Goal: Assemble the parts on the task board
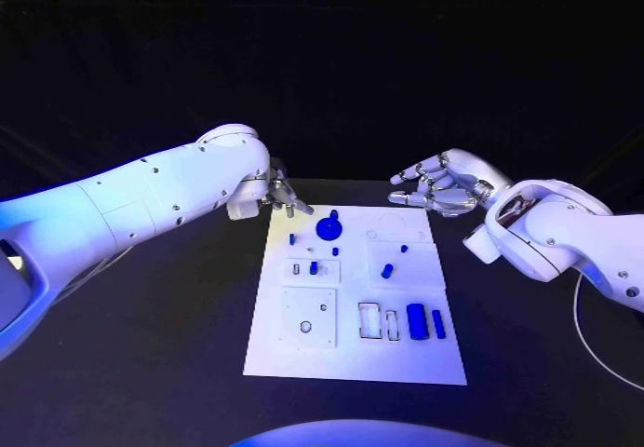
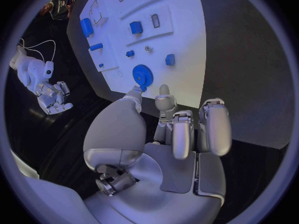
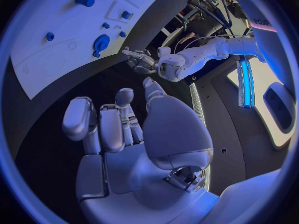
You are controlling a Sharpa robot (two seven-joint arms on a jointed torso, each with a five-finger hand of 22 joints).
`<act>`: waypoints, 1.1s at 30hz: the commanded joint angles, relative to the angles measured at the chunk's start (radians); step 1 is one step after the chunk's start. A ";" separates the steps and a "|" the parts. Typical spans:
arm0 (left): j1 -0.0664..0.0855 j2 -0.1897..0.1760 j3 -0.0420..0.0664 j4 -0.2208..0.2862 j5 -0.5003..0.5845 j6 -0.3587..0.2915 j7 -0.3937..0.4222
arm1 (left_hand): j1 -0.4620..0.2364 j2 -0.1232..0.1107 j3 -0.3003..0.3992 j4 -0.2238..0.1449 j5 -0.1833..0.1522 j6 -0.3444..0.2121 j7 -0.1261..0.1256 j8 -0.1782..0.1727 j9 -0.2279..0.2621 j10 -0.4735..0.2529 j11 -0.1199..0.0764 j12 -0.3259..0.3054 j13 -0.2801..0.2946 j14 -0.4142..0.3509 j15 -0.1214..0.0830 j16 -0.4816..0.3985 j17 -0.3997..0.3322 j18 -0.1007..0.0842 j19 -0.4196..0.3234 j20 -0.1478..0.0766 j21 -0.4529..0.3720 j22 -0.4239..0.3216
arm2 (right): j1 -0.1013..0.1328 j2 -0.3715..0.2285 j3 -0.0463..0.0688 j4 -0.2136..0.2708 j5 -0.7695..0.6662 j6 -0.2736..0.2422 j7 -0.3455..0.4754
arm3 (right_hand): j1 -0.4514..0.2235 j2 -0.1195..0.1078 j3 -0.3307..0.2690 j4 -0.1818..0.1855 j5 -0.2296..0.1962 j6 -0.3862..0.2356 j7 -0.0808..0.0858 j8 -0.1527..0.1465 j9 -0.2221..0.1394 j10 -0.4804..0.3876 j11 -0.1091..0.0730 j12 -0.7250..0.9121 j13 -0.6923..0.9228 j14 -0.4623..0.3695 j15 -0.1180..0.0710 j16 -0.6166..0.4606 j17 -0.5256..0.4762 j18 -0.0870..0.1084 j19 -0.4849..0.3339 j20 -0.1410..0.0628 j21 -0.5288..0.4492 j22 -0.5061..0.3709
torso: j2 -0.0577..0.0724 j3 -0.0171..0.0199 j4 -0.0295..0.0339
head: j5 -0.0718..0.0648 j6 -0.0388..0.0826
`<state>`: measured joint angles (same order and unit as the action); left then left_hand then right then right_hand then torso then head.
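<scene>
White task board (image 1: 269,358) with blue parts (image 1: 416,322) in its recesses; both hands empty, fingers apart.

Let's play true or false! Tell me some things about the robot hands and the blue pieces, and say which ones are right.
1. The left hand is by the far left corner of the task board. True.
2. The right hand holds the blue gear. False: it holds nothing, fingers apart, beyond the board's far edge.
3. The blue gear sits on the board near the left hand. True.
4. The left hand grips a blue piece. False: it is empty, fingers apart.
</scene>
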<state>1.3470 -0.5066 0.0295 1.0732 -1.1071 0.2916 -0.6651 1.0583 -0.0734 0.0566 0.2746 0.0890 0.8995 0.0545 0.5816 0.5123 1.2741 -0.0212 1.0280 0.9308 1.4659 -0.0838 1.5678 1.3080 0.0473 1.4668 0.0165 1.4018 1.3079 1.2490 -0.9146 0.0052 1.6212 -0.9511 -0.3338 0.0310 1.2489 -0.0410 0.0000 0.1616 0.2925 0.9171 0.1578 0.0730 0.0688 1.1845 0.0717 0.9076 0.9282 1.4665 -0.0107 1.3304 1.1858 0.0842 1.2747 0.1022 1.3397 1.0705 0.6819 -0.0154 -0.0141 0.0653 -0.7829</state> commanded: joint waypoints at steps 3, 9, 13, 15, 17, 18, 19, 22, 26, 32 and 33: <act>0.000 0.035 -0.014 -0.076 0.001 0.100 0.010 | 0.016 0.005 -0.011 0.002 0.001 0.013 0.003 -0.006 -0.005 0.003 0.005 0.004 0.003 0.105 0.004 0.003 0.263 -0.001 0.047 0.009 -0.002 0.085 | -0.001 0.002 0.000 -0.001 -0.002 0.016 0.008 | 0.007 0.008 -0.007 0.000 0.011 0.005 0.000 0.004 0.001 -0.008 -0.002 -0.003 -0.002 0.028 0.002 -0.007 -0.002 0.020 -0.005 -0.002 -0.007 -0.002 | 0.004 -0.0031 -0.0048 | 0.004 0.000; -0.005 0.059 -0.022 -0.128 0.004 0.125 0.009 | 0.023 0.013 -0.018 0.004 0.001 0.021 0.001 -0.006 -0.008 0.007 0.004 0.010 0.008 0.105 0.004 0.003 0.263 -0.002 0.048 0.009 0.001 0.089 | -0.001 0.003 0.000 -0.002 -0.002 0.016 0.008 | 0.018 0.012 -0.012 0.001 0.029 0.005 0.000 0.003 0.001 -0.009 -0.003 -0.002 -0.004 0.029 0.002 -0.007 0.000 0.020 -0.003 -0.002 -0.008 -0.002 | 0.004 -0.0040 -0.0032 | 0.006 -0.003; -0.008 0.065 -0.024 -0.139 0.013 0.142 0.012 | 0.030 0.023 -0.026 0.005 0.001 0.035 -0.002 -0.002 -0.009 0.010 0.002 0.014 0.010 0.105 0.002 0.003 0.263 -0.002 0.049 0.008 0.003 0.092 | -0.001 0.004 0.000 -0.003 -0.003 0.019 0.008 | 0.018 0.012 -0.012 0.001 0.030 0.005 0.000 0.003 0.001 -0.009 -0.003 -0.002 -0.005 0.029 0.002 -0.007 0.000 0.020 -0.003 -0.002 -0.008 -0.002 | 0.003 -0.0029 -0.0027 | 0.011 -0.010; -0.009 0.066 -0.026 -0.141 0.016 0.147 0.017 | 0.034 0.030 -0.028 0.006 0.002 0.041 -0.004 0.002 -0.009 0.009 0.000 0.014 0.009 0.105 0.001 0.003 0.263 -0.002 0.049 0.008 0.003 0.092 | -0.001 0.005 0.000 -0.003 -0.003 0.020 0.007 | 0.018 0.012 -0.013 0.001 0.031 0.005 0.000 0.003 0.001 -0.009 -0.003 -0.002 -0.005 0.029 0.002 -0.007 0.001 0.020 -0.003 -0.002 -0.008 -0.002 | 0.003 -0.0018 -0.0027 | 0.012 -0.010; -0.012 0.066 -0.028 -0.142 0.018 0.151 0.023 | 0.035 0.030 -0.028 0.006 0.002 0.041 -0.004 0.002 -0.009 0.009 0.000 0.014 0.009 0.105 0.001 0.003 0.263 -0.002 0.049 0.008 0.003 0.092 | -0.001 0.005 0.000 -0.004 -0.003 0.021 0.007 | 0.019 0.013 -0.013 0.001 0.032 0.005 0.000 0.003 0.001 -0.009 -0.003 -0.001 -0.004 0.030 0.002 -0.006 0.001 0.020 -0.003 -0.002 -0.008 -0.002 | 0.003 -0.0024 -0.0033 | 0.011 -0.009; -0.013 0.066 -0.029 -0.142 0.018 0.152 0.026 | 0.036 0.032 -0.029 0.006 0.002 0.043 -0.005 0.003 -0.009 0.010 0.000 0.015 0.010 0.105 0.001 0.003 0.263 -0.003 0.050 0.007 0.004 0.094 | -0.001 0.005 0.000 -0.004 -0.003 0.021 0.007 | 0.019 0.013 -0.013 0.001 0.032 0.005 0.000 0.003 0.001 -0.009 -0.003 -0.001 -0.004 0.030 0.002 -0.006 0.001 0.020 -0.003 -0.002 -0.008 -0.002 | 0.003 -0.0026 -0.0033 | 0.011 -0.009; -0.014 0.066 -0.029 -0.141 0.019 0.151 0.028 | 0.036 0.032 -0.029 0.006 0.002 0.043 -0.005 0.003 -0.009 0.010 0.000 0.015 0.010 0.105 0.001 0.003 0.263 -0.003 0.050 0.007 0.004 0.094 | -0.001 0.006 0.000 -0.004 -0.003 0.021 0.007 | 0.019 0.013 -0.013 0.001 0.032 0.005 0.000 0.003 0.001 -0.009 -0.003 -0.001 -0.004 0.030 0.002 -0.006 0.001 0.020 -0.003 -0.002 -0.008 -0.002 | 0.002 -0.0027 -0.0037 | 0.012 -0.010; -0.015 0.065 -0.030 -0.139 0.024 0.151 0.034 | 0.037 0.037 -0.034 0.008 0.002 0.048 -0.007 0.006 -0.009 0.014 -0.002 0.021 0.015 0.105 -0.001 0.003 0.263 -0.004 0.051 0.007 0.008 0.098 | -0.001 0.006 0.000 -0.005 -0.003 0.021 0.006 | 0.019 0.013 -0.013 0.001 0.032 0.005 0.000 0.003 0.001 -0.009 -0.003 -0.001 -0.004 0.030 0.002 -0.006 0.001 0.020 -0.003 -0.002 -0.008 -0.002 | 0.002 -0.0019 -0.0047 | 0.013 -0.009; -0.017 0.065 -0.030 -0.135 0.031 0.158 0.036 | 0.040 0.043 -0.038 0.009 0.002 0.056 -0.010 0.010 -0.008 0.019 -0.004 0.028 0.021 0.105 -0.002 0.003 0.263 -0.004 0.052 0.005 0.011 0.101 | -0.001 0.007 0.000 -0.006 -0.003 0.021 0.005 | 0.019 0.013 -0.013 0.001 0.032 0.005 0.000 0.003 0.001 -0.009 -0.003 -0.001 -0.004 0.030 0.002 -0.006 0.001 0.020 -0.003 -0.002 -0.008 -0.002 | 0.002 -0.0017 -0.0047 | 0.013 -0.008; -0.018 0.064 -0.031 -0.131 0.034 0.186 0.030 | 0.050 0.049 -0.044 0.005 0.002 0.063 -0.013 0.014 -0.008 0.025 -0.008 0.034 0.026 0.105 -0.005 0.003 0.263 -0.005 0.053 0.003 0.014 0.105 | -0.001 0.008 0.000 -0.007 -0.003 0.023 0.005 | 0.019 0.013 -0.013 0.001 0.032 0.005 0.000 0.003 0.001 -0.009 -0.003 -0.001 -0.004 0.030 0.002 -0.006 0.001 0.020 -0.003 -0.002 -0.008 -0.002 | 0.003 -0.0014 -0.0040 | 0.014 -0.008; -0.018 0.064 -0.031 -0.131 0.034 0.189 0.030 | 0.053 0.050 -0.044 0.004 0.003 0.063 -0.014 0.014 -0.008 0.025 -0.008 0.034 0.026 0.105 -0.005 0.003 0.263 -0.005 0.054 0.003 0.014 0.105 | -0.001 0.008 0.000 -0.007 -0.003 0.024 0.005 | 0.019 0.013 -0.013 0.001 0.032 0.005 0.000 0.003 0.001 -0.009 -0.003 -0.001 -0.004 0.030 0.002 -0.006 0.001 0.020 -0.003 -0.002 -0.008 -0.002 | 0.003 -0.0010 -0.0035 | 0.014 -0.008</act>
<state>1.3294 -0.4436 -0.0015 0.9396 -1.0857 0.4383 -0.6458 1.1055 -0.0262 0.0179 0.2798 0.0889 0.9539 0.0406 0.5915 0.5042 1.2920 -0.0289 1.0571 0.9562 1.4658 -0.0838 1.5678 1.3077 0.0473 1.4668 0.0164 1.4124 1.3076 1.2486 -0.9082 0.0049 1.6144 -0.9508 -0.3245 0.0308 1.2608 -0.0291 -0.0083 0.1641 0.3214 0.9170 0.1577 0.0730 0.0688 1.1802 0.0674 0.9077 0.9250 1.4665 -0.0107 1.3266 1.1863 0.0843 1.2748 0.1022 1.3361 1.0694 0.6845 -0.0170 -0.0183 0.0795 -0.7911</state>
